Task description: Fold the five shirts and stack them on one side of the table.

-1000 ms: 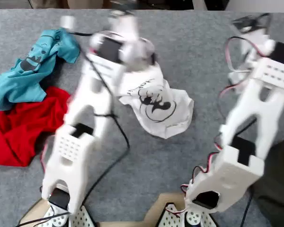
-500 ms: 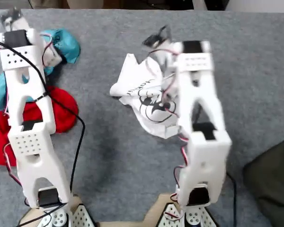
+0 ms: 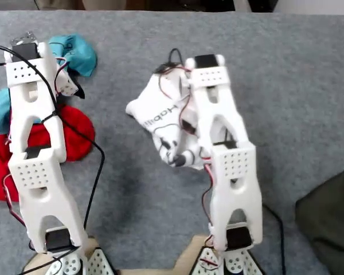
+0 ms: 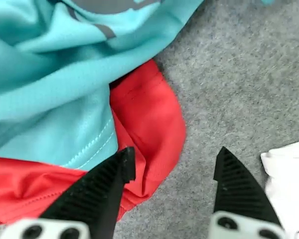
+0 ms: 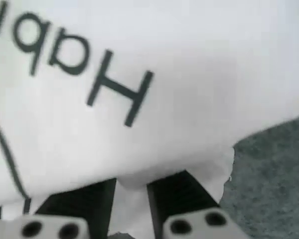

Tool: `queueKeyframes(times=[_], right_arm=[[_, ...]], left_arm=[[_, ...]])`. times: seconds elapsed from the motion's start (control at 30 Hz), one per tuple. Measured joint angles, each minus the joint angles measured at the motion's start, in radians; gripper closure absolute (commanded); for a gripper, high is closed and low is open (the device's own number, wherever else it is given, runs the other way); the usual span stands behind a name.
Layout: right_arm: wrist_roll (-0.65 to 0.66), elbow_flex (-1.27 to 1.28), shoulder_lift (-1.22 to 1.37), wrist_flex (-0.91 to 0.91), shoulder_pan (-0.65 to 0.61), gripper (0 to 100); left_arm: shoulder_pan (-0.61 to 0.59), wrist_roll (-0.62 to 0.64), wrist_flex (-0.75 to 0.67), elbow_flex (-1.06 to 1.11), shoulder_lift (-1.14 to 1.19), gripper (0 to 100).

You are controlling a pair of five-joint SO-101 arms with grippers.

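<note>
Compared with half a second ago, we see the right arm swung leftward and the white printed shirt [image 3: 152, 114] drawn with it into a tighter bunch near the middle of the grey fabric-covered bench [image 3: 286, 86]. The right tool [image 5: 131, 185] is pinching a fold of this shirt. The left tool [image 4: 172, 162] is spread above the edge of the crumpled red shirt [image 4: 149, 119], which touches the teal shirt [image 4: 50, 74] on the left side. A dark green garment [image 3: 327, 220] lies at the right edge.

the white shirt [image 3: 152, 114] carries black lettering and a black drawing. the red shirt [image 3: 75, 133] lies beside the teal shirt [image 3: 80, 51] on a grey desk [image 3: 298, 86].
</note>
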Motion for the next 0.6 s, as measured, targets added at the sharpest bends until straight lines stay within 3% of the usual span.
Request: queueKeyframes(times=[0.33,0.6], right_arm=[[0.0,0.417,-0.324,-0.018,-0.387,98.0],[0.041,0.618,-0.528,-0.034,-0.425,65.4]], left_arm=[[-0.199,-0.002,-0.089,0.0,0.0,73],[-0.308,0.0,-0.092,0.0,0.0,73]])
